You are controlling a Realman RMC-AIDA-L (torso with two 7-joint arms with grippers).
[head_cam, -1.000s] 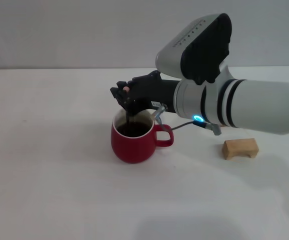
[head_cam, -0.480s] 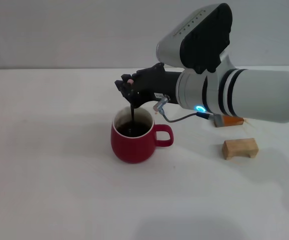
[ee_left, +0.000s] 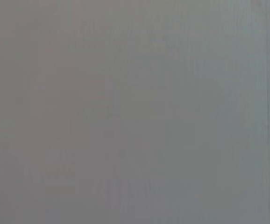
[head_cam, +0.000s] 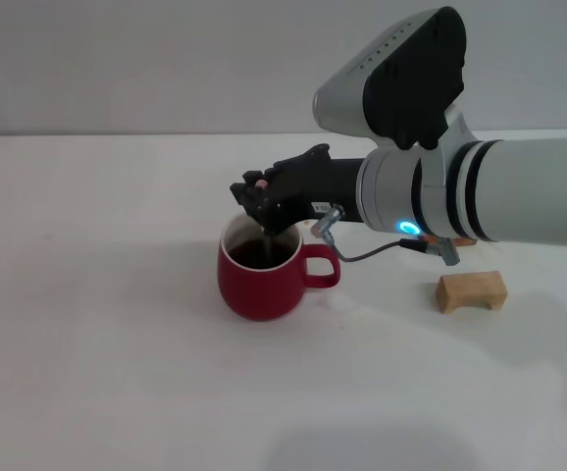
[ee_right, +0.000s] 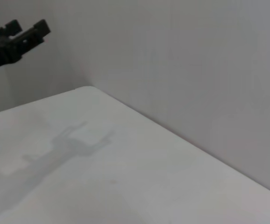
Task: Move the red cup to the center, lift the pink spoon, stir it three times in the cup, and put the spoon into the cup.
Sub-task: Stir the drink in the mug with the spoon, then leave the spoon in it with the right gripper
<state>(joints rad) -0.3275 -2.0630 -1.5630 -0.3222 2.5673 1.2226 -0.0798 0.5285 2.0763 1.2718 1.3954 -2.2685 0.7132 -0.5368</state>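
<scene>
On the smooth white worktop [head_cam: 117,373] sat the rounded, glossy red cup [head_cam: 262,285], a tan wooden block [head_cam: 471,291] off to its handle side. Directly above the cup, the right claw [head_cam: 264,211] pinched the pink spoon [head_cam: 266,235], its slim stem dipping inside.

White table [head_cam: 97,373] with red cup [head_cam: 259,285], wooden block [head_cam: 471,291].
</scene>
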